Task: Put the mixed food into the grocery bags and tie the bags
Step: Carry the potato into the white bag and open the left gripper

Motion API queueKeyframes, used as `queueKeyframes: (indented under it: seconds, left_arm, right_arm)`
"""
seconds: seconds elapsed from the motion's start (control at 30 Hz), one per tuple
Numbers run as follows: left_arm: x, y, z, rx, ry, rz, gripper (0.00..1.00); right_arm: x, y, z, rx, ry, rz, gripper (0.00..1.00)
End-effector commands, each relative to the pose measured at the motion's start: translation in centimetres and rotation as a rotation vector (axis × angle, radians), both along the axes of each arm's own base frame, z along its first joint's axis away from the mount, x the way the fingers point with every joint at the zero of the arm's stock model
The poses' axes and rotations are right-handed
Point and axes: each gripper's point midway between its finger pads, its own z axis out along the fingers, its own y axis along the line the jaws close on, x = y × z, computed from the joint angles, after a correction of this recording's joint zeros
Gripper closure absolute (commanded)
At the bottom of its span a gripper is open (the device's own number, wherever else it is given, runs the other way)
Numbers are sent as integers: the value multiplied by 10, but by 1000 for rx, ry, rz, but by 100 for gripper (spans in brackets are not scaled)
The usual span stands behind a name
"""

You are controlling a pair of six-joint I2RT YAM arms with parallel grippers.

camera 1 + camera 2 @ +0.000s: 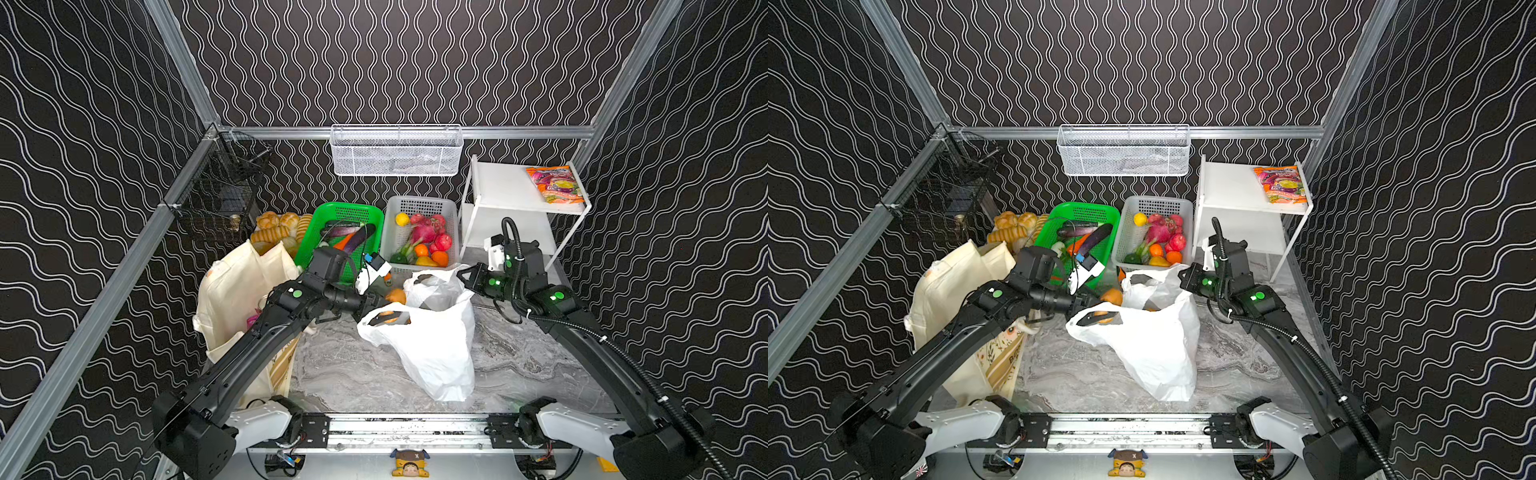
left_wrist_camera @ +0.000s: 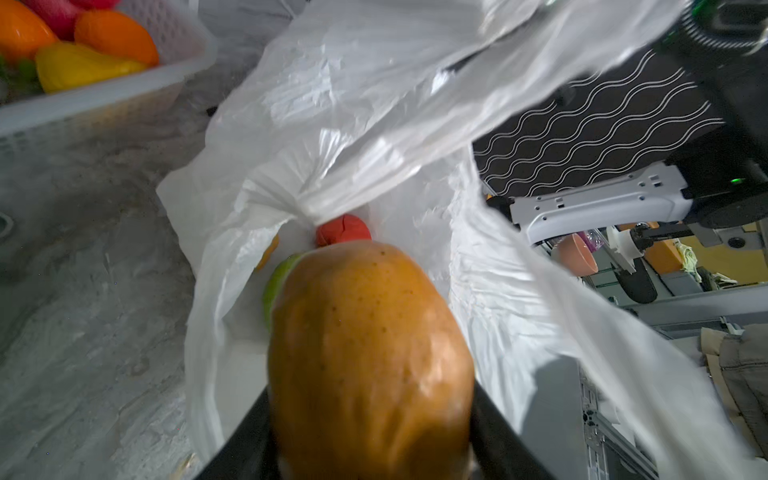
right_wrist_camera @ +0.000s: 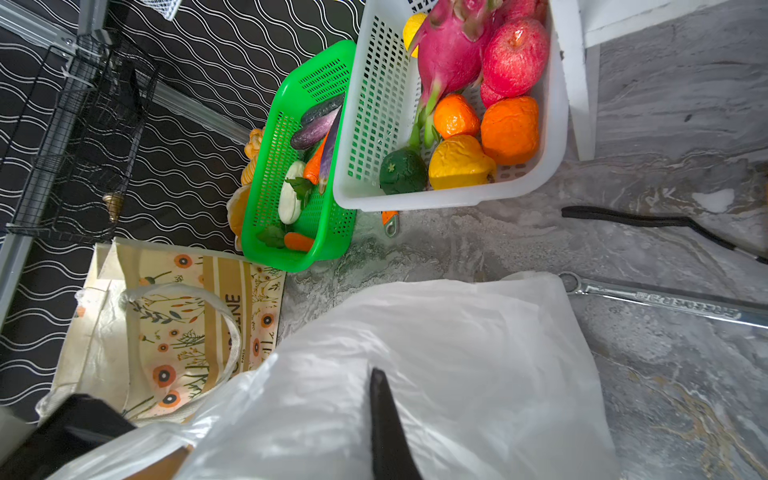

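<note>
Fruit over bag mouth: my left gripper [image 2: 372,395] clamps an orange-brown, speckled oval fruit [image 2: 370,332] between its two black fingers [image 2: 498,436], holding it just above the open mouth of the thin crinkly white plastic carrier bag [image 1: 432,353]. Its skin is glossy, dotted with small dark specks. My right gripper [image 3: 379,386] is clenched on that bag's upper rim, drawing the plastic taut. The bag stands mid-table, slumped and wrinkled, one loop handle [image 1: 369,332] gaping beside my left gripper. Inside lie a red round vegetable [image 2: 343,228] and a pale green item [image 2: 277,282], both partly hidden behind the fruit. Left of it stands the large cream fabric tote [image 1: 232,299], partly covered by my left arm [image 1: 249,357], its printed floral side panel [image 3: 195,332] facing the plastic bag.

Count: one fruit in my grip; two bags; at the back one green plastic basket [image 1: 345,208] with purple aubergines [image 3: 316,129] and orange carrots [image 3: 299,241], and one white plastic basket [image 1: 419,203] with a pink dragon fruit [image 3: 449,54], two oranges [image 3: 509,129] and a yellow pepper [image 3: 459,162]; one white wire basket [image 1: 395,151] and one black wire basket [image 1: 224,187] on the frame; one white shelf unit [image 1: 507,187] carrying one bright snack packet [image 1: 555,183]; one steel spanner [image 3: 665,299] on the tabletop. Bread loaves [image 1: 274,226] are heaped behind the tote.

Grey marble-patterned tabletop [image 1: 353,374] underlies everything; the walls [image 1: 395,62] are black with white wavy lines, edged by aluminium rails [image 1: 519,132].
</note>
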Motion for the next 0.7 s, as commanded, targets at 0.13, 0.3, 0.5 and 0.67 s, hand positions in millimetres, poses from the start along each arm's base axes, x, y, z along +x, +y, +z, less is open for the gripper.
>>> queueKeyframes:
  seconds: [0.13,0.3,0.5,0.67]
  left_arm:
    - [-18,-16,-8,-18,49,-84,73]
    - [-21,-38,-5,-26,36,-158,71]
    - [-18,-67,-7,-35,35,-185,69]
    - [-8,-84,-6,22,-16,-167,51]
  right_arm:
    - [6,8,12,42,-26,17,95]
    - [1,10,11,61,-17,32,95]
    - [-1,9,16,78,-31,25,95]
    - [0,4,17,66,-33,-4,94]
